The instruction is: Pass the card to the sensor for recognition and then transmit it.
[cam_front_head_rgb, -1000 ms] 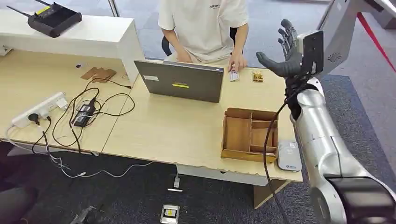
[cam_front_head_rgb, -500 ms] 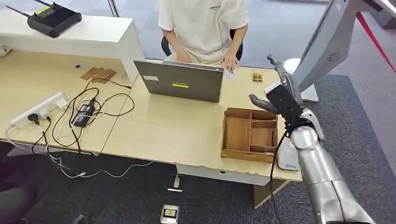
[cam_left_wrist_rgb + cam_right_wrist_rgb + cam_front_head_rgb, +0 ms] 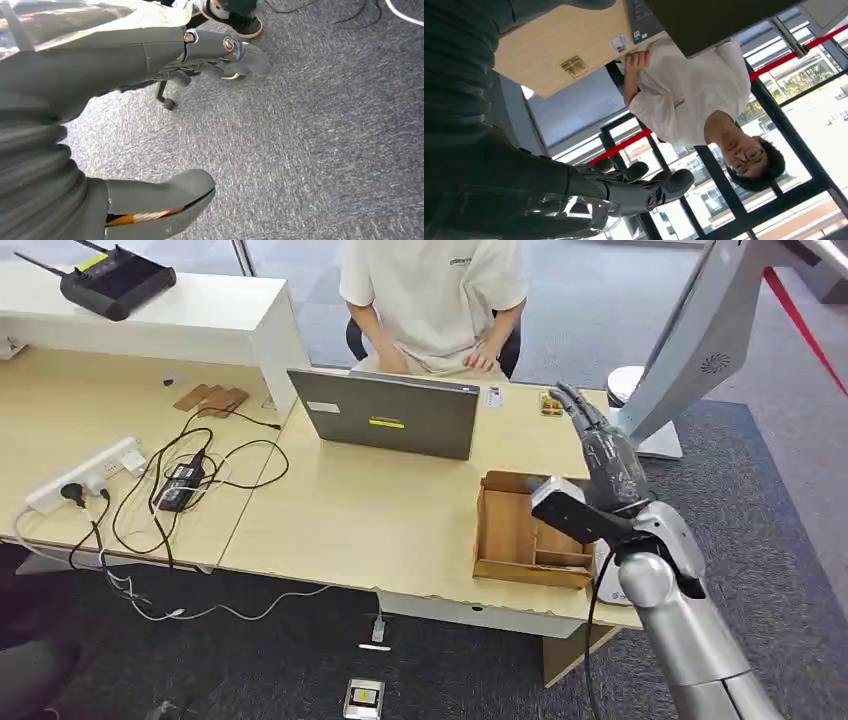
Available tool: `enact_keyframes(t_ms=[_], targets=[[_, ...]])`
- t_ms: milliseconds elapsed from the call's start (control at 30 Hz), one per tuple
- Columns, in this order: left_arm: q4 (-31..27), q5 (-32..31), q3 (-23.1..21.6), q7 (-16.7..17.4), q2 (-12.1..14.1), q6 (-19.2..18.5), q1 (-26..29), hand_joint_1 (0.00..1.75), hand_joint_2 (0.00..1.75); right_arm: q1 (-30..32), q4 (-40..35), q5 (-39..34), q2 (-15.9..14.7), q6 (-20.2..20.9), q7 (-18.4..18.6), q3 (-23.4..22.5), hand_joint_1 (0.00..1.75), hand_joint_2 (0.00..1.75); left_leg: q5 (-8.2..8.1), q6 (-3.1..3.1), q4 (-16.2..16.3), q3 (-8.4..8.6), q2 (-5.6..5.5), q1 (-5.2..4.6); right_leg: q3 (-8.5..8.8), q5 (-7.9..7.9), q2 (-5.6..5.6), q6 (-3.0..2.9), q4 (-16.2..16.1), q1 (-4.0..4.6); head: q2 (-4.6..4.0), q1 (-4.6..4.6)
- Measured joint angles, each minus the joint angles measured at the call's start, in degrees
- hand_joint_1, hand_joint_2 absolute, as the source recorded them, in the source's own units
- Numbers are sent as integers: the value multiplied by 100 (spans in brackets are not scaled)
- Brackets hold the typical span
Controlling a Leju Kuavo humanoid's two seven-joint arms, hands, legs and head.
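White card [image 3: 491,397] is lying flat beside the laptop [image 3: 385,416]; being thin, stiff and light, it probably needs an edge pinch. Right hand [image 3: 603,455] is hovering empty, fingers apart.

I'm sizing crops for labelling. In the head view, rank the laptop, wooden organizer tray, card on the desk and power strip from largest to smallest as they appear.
1. laptop
2. wooden organizer tray, partly hidden by the right hand
3. power strip
4. card
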Motion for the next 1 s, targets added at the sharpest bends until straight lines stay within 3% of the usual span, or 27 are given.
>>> enact_keyframes(t_ms=[200, 467, 500, 1000], targets=[[0, -17, 52, -57, 37, 0, 8, 0, 175, 236, -356, 309, -148, 219, 171, 173, 0, 175, 0, 0, -1, -1, 0, 0, 0, 0, 0, 0, 0, 0, 0, -2], [0, -120, 52, -18, 81, -61, -17, 0, 175, 618, -590, 481, -280, 208, 264, 365, 0, 175, 0, 0, -1, -1, 0, 0, -1, 0, 0, 0, -1, 0, 0, -2], [0, -135, 52, -9, 87, -70, -25, 0, 0, 647, -610, 496, -291, 208, 282, 389, 0, 175, 0, 0, -1, -1, 0, 0, -1, 0, 0, 0, -1, 0, 0, 0], [0, -208, 52, 20, 181, -138, -164, 0, 0, 729, -798, 781, -487, 276, 359, 577, 0, 175, 1, -1, -1, -1, 1, 0, -1, 0, 0, 0, -1, 0, 0, -2]])
